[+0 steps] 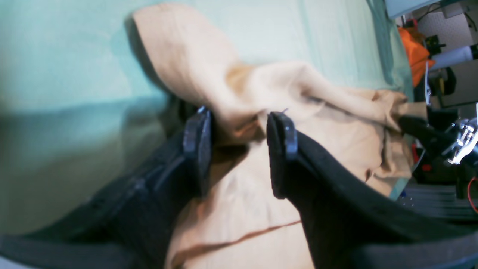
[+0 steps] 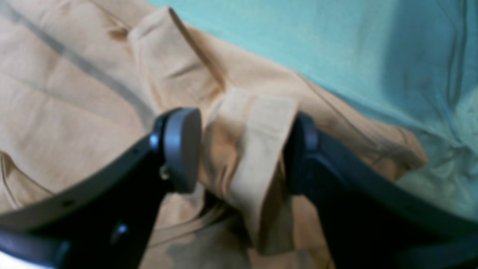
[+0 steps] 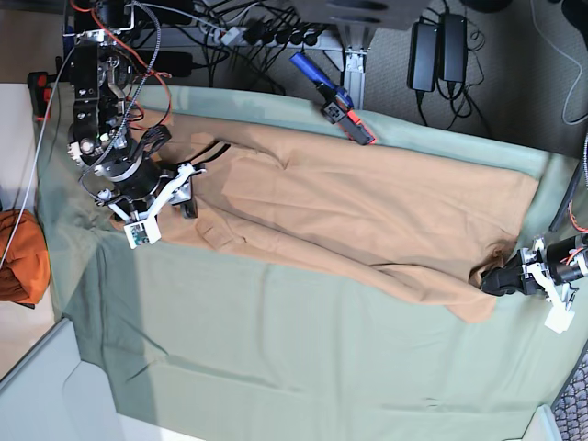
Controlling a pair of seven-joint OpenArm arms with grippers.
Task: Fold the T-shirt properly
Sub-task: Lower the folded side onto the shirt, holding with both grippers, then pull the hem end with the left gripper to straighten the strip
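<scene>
T-shirt [image 3: 349,207] lies spread lengthwise across the sage-green table cloth [image 3: 276,349], toward its far side, stretched between my two arms.

My left gripper [image 1: 239,130] sits low at one end of the shirt. A bunched ridge of tan fabric lies in the gap between the two pads; they have not closed on it, so I read this as no hold yet, jaws standing fairly wide. More shirt lies under the fingers.

My right gripper [image 2: 242,149] is at the opposite end. A folded band of hem stands between the pads [image 2: 183,149], still loose: not gripped yet, again with a wide gap. Bare green cloth shows just beyond.

Bright orange bundle [image 3: 20,257] sits off the table's edge, well apart.
</scene>
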